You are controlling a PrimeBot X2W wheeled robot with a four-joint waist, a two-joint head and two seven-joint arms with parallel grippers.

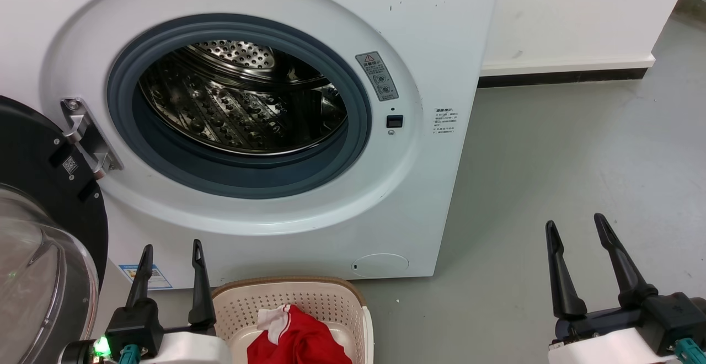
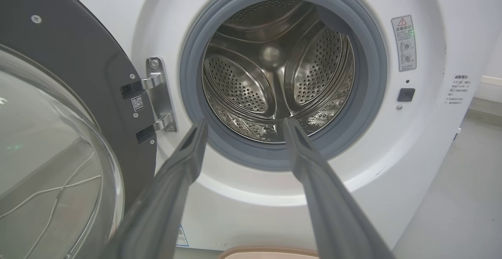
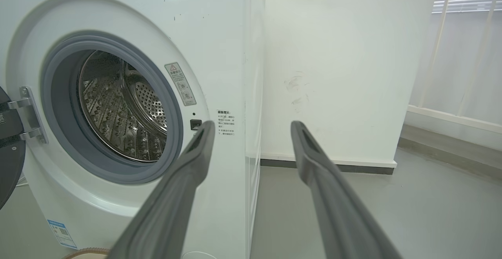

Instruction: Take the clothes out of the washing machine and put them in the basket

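The red clothes (image 1: 300,339), with a white patch, lie inside the cream basket (image 1: 331,300) on the floor in front of the washing machine (image 1: 430,49). The steel drum (image 1: 242,105) looks bare of fabric, as it does in the left wrist view (image 2: 274,74) and the right wrist view (image 3: 121,110). The black-framed glass door (image 1: 38,231) hangs open at the left. My left gripper (image 1: 172,253) stands open just left of the basket, holding nothing. Over the bare floor to the right of the machine, my right gripper (image 1: 576,226) is open too.
The open door (image 2: 59,133) stands close to my left arm. A white wall (image 1: 579,16) with a dark skirting runs behind the machine's right side. Grey floor (image 1: 551,160) stretches to the right. The basket's rim (image 2: 270,251) peeks in at the left wrist view's bottom edge.
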